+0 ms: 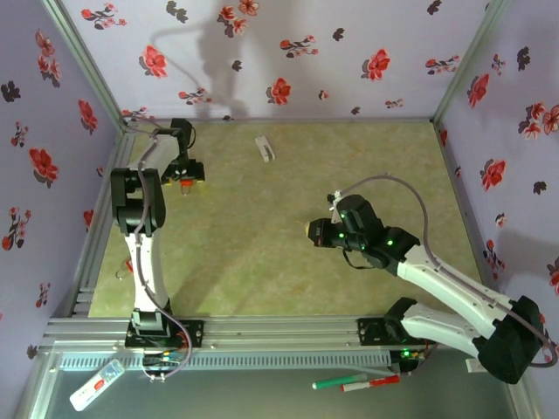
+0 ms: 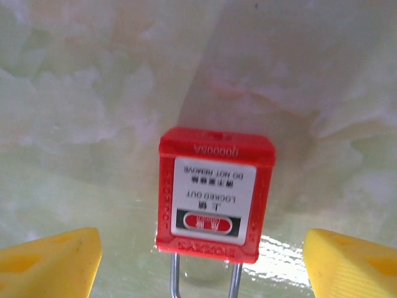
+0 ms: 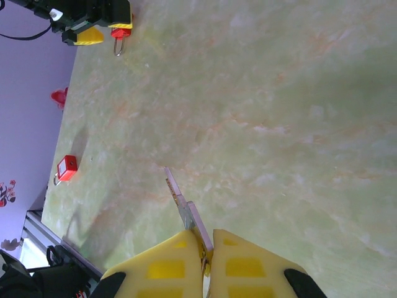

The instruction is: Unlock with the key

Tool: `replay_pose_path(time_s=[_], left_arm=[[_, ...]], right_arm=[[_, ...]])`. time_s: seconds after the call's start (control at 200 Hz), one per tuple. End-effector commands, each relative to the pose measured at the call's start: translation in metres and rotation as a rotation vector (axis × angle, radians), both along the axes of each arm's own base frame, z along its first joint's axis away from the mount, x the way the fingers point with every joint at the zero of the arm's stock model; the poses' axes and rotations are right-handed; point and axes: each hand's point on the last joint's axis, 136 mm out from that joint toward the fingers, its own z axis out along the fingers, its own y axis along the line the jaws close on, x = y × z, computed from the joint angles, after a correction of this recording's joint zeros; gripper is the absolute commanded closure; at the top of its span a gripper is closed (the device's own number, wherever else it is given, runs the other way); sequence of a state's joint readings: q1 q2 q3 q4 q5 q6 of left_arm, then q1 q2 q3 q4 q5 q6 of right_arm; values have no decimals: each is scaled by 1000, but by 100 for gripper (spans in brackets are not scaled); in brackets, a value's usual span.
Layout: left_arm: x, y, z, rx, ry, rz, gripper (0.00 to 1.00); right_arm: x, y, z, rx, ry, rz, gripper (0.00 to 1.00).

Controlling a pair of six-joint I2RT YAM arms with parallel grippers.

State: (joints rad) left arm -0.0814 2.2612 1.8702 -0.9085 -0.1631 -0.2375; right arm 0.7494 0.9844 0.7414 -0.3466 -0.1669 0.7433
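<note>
At the desk's (image 1: pixel 262 262) far left, the left hand (image 1: pixel 186 175) hangs open astride the red padlock (image 2: pixel 214 192), which lies flat. It is probably a stiff, light, smooth-cased thing likely to skid, best pinched across its body's sides. Right of centre, the right hand (image 3: pixel 206 239) grips the thin, rigid key (image 3: pixel 180 202) by its head.

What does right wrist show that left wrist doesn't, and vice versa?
Right wrist, not left wrist: the key pinched in the right gripper, plus a second red padlock near the edge of the green marbled table. Left wrist, not right wrist: the readable label, LOCKED OUT, DO NOT REMOVE, on the red padlock. Both: that padlock between the open left gripper fingers, and the table.
</note>
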Motion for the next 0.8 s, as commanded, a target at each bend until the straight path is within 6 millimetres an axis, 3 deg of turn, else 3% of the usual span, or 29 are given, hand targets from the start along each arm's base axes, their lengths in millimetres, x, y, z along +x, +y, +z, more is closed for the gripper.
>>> replay_pose_path(time_s=[0.0, 0.45, 0.705, 0.795], left_arm=[[1, 5, -2, -21, 27, -19, 17], [6, -4, -18, -93, 79, -52, 31], [4, -6, -25, -108, 98, -71, 55], [2, -6, -27, -108, 96, -78, 56]], right_arm=[[-4, -8, -7, -27, 13, -29, 100], [-3, -11, -6, -59, 13, -27, 100], [3, -9, -8, -135, 22, 5, 100], [10, -12, -10, -157, 34, 4, 100]])
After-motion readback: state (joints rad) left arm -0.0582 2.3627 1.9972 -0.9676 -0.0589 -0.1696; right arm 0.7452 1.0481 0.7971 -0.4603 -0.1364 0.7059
